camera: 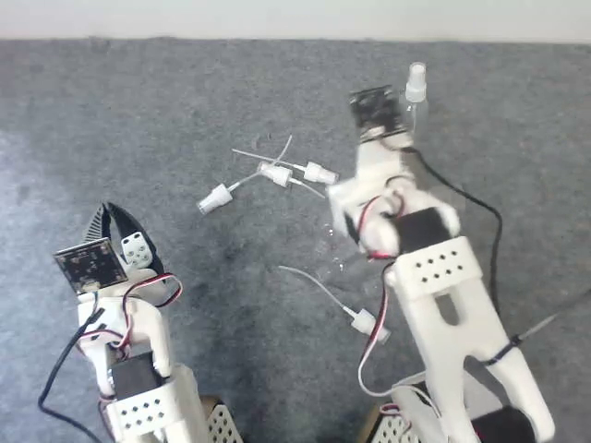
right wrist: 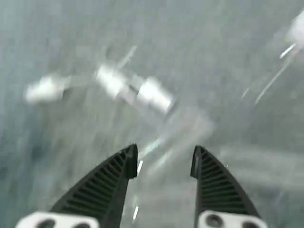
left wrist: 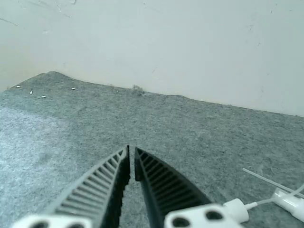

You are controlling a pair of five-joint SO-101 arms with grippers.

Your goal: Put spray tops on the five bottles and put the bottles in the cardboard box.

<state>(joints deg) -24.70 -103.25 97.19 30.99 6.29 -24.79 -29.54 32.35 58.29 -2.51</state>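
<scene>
Meanwhile, the right gripper (right wrist: 164, 156) hangs open near loose white plastic spray tops (camera: 275, 173) on the grey felt tabletop (camera: 138, 120) (left gripper (left wrist: 132, 152) closed, empty).

Our left gripper (left wrist: 132, 151) sits low over the grey felt (left wrist: 199, 133), with spray tops lying close by.
We see its two black ribbed fingers (left wrist: 161, 183) drawn together, the tips almost touching and a thin slit running between them; their white mounts are nearest the camera. Just beside one finger's mount lies a white spray top (left wrist: 236, 209), partly hidden behind that mount. A second spray top (left wrist: 290, 203) lies just past it at the frame's edge. A thin clear dip tube (left wrist: 266, 178) lies slantwise on the felt near both. Farther off, the felt runs to a pale wall (left wrist: 166, 42), where we make out a few small white specks (left wrist: 42, 96) on it.
</scene>
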